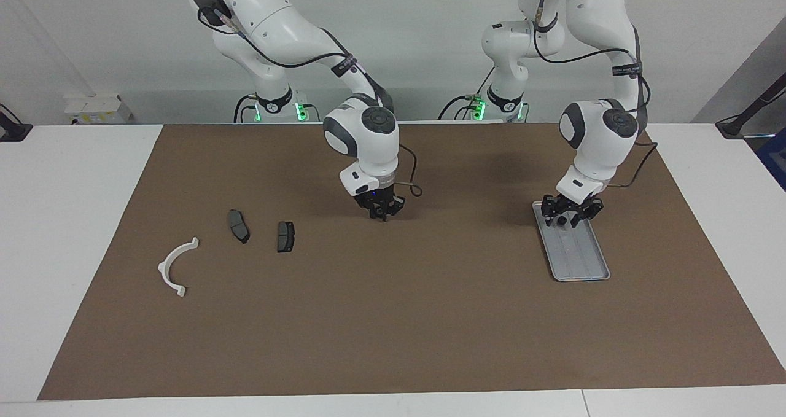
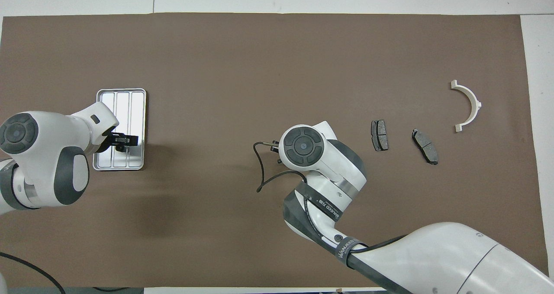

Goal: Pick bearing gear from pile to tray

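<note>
1. The right gripper [image 1: 382, 213] hangs low over bare mat near the middle of the table, its black fingertips partly closed with a gap between them, most likely held apart by something I cannot make out.
2. The left gripper [image 1: 571, 218] hangs just over the end of the tray nearest the robots. Its claw is partly open. A small dark round shape shows at its tips, too small to tell if it is a separate part.
3. The tray [image 1: 580, 263] is a flat silver-grey metal rectangle with rounded corners, a raised rim and lengthwise ridges. It lies toward the left arm's end of the table, its long side running away from the robots.
4. The pile is loosely spread toward the right arm's end, well apart from the tray. Nearest the robots is a dark grey plate [image 1: 238, 226], flat, matte and pad-shaped, lying at a slant.
5. Just beside it, toward the table's middle and slightly farther out, lies the second dark grey plate [image 1: 285, 236], squarer in outline. The two do not touch.
6. Farthest out is the white arc [image 1: 175, 268], a smooth plastic half-ring with small tabs at its ends, lying flat.
7. All of it rests on a dull brown mat [image 1: 393, 319] covering a white table [image 1: 73, 220].
</note>
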Robot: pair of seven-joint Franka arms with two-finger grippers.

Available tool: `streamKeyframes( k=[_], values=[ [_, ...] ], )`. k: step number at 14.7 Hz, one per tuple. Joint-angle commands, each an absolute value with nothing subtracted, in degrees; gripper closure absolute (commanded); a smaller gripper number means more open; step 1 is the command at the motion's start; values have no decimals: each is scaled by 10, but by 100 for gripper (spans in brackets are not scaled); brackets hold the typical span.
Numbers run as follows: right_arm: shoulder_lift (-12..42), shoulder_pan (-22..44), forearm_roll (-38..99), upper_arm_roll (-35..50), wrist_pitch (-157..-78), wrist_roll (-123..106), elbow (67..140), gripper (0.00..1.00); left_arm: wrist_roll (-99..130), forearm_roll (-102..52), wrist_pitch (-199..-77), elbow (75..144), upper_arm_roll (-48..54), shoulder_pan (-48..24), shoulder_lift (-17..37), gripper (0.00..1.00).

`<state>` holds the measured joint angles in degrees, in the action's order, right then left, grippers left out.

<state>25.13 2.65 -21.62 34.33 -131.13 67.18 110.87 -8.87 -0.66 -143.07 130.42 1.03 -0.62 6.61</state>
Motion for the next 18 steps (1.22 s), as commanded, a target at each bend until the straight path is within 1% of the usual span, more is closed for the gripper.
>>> streamKeyframes(
  k=[1,6,8,10,12,13,14,15,18],
  values=[
    [251,24,-233,347,-1325,692,1112,100,-80,-13,-1439,1297,4,-18,83,29],
    [257,21,-243,346,-1350,702,1123,100,-74,-12,-1446,1292,4,-21,91,24],
    [257,20,-244,346,-1349,702,1123,100,-76,-12,-1424,1275,3,-18,87,21],
    [257,20,-244,346,-1348,702,1123,100,-77,-7,-1369,1239,3,-13,87,21],
    [257,19,-244,346,-1346,706,1122,99,-77,-7,-1360,1227,3,-12,88,21],
    [257,19,-244,346,-1345,711,1122,57,-77,-7,-1359,1224,3,-12,88,21],
    [257,19,-244,346,-1344,717,1121,7,-76,-7,-1357,1220,3,-12,88,20],
    [257,18,-244,346,-1340,718,1117,0,-73,-7,-1354,1218,3,-14,88,20],
    [253,16,-244,345,-1312,715,1098,0,-66,-7,-1357,1218,3,-18,88,19]
  ],
)
